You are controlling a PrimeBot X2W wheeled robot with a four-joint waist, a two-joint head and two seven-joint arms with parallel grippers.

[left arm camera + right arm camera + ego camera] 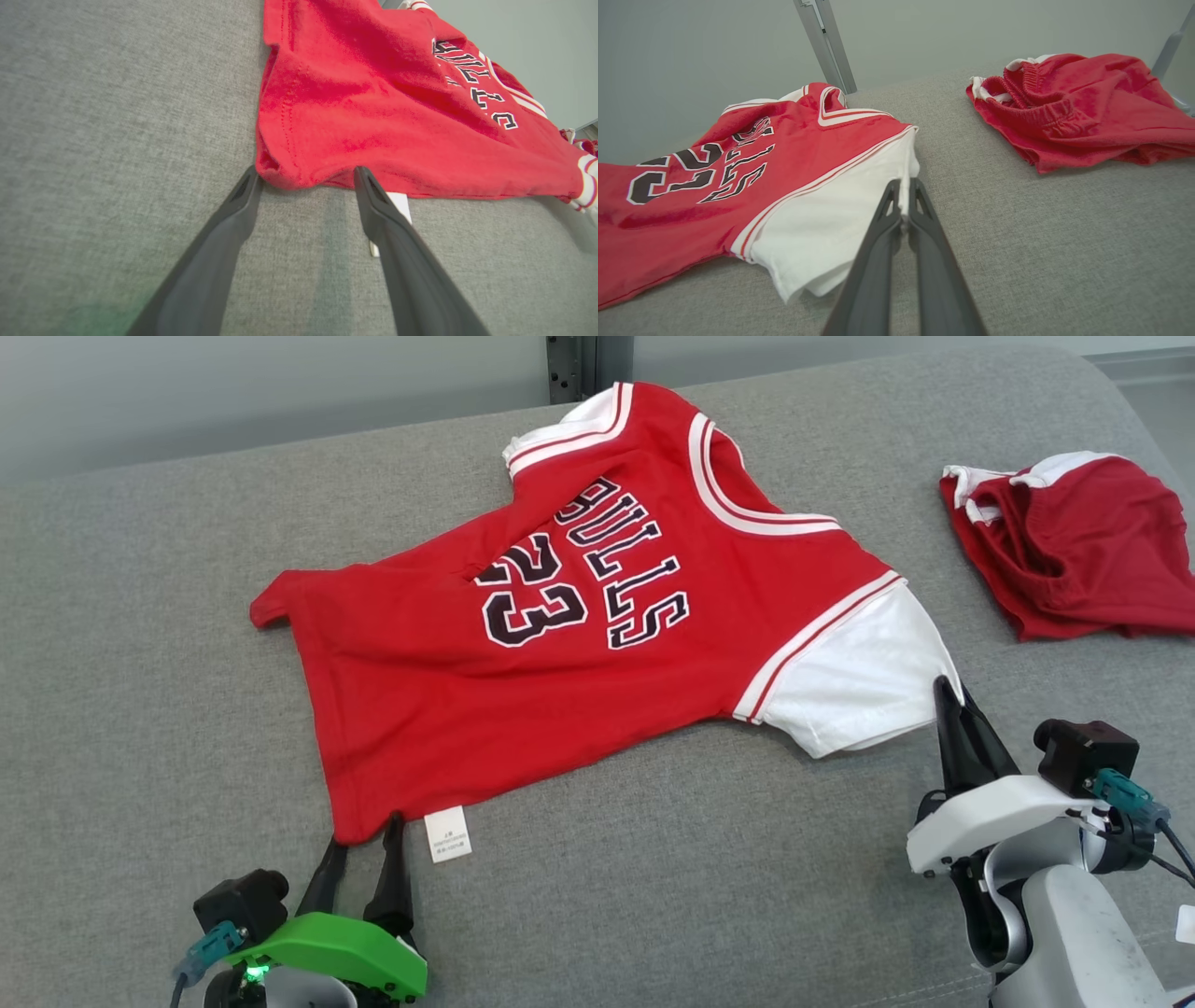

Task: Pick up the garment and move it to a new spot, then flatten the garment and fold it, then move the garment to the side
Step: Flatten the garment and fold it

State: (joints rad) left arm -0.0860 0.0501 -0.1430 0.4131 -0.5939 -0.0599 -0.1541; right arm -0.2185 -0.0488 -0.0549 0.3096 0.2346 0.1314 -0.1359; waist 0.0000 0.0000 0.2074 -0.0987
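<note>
Head view: the red jersey (560, 653) lies spread on grey woven upholstery (140, 616). Left wrist view: the left gripper (307, 171) is open, tips at the stitched hem (287, 121). Right wrist view: the right gripper (905, 183) pinches the white sleeve (831, 224); the shorts (1078, 107) show a gathered waistband (1034, 79).

The garment (579, 644) is soft, matt red knit cloth with smooth white sleeves and flat printed lettering, while the red shorts (1083, 551) look fuzzier, with a ribbed waistband. The cushion (140, 616) under them is coarse, matt grey woven fabric. The left gripper (366, 833) and right gripper (950, 689) have dull black plastic-looking fingers, one backed by a glossy green shell (336, 943), the other by a smooth white shell (999, 812).
</note>
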